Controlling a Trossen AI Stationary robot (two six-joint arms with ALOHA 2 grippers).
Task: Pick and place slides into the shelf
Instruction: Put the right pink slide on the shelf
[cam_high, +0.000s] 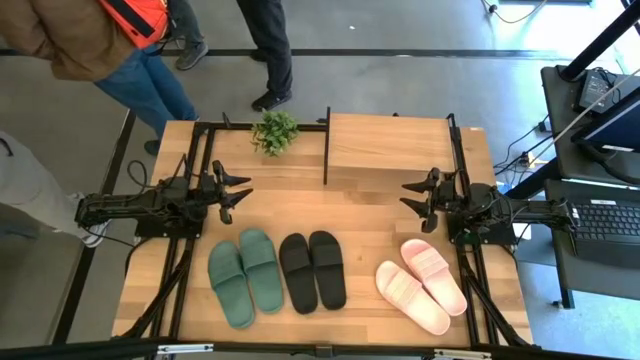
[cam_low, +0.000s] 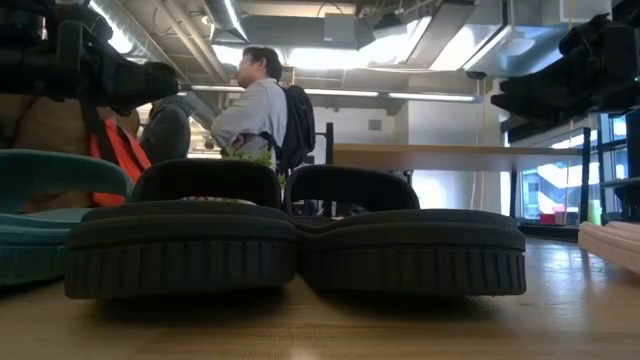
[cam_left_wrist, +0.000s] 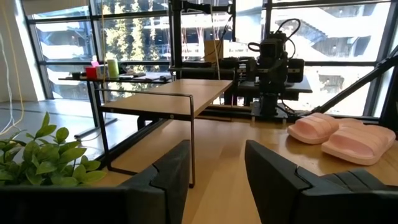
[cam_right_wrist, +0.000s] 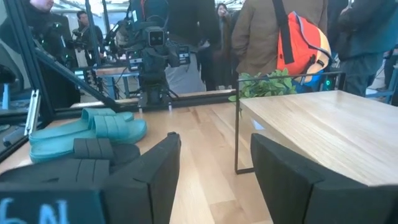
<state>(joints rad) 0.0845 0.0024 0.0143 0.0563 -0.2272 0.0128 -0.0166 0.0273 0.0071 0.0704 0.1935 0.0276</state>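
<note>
Nothing is picked yet: 3 slide pairs, green (cam_high: 244, 276), black (cam_high: 313, 270), pink (cam_high: 420, 282), lie at 6 o'clock; shelf (cam_high: 388, 148) at 12. Left gripper (cam_high: 238, 192) and right gripper (cam_high: 412, 198) wait half open, empty. Next, grab a slide

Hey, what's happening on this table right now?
Nothing is being handled yet. Both arms wait at the table's sides, the left pincer and right pincer open and empty. The green slides, black slides and pink slides lie in a row along the table's front edge. The shelf stands at the back with nothing on its top, a small plant beside it.
</note>
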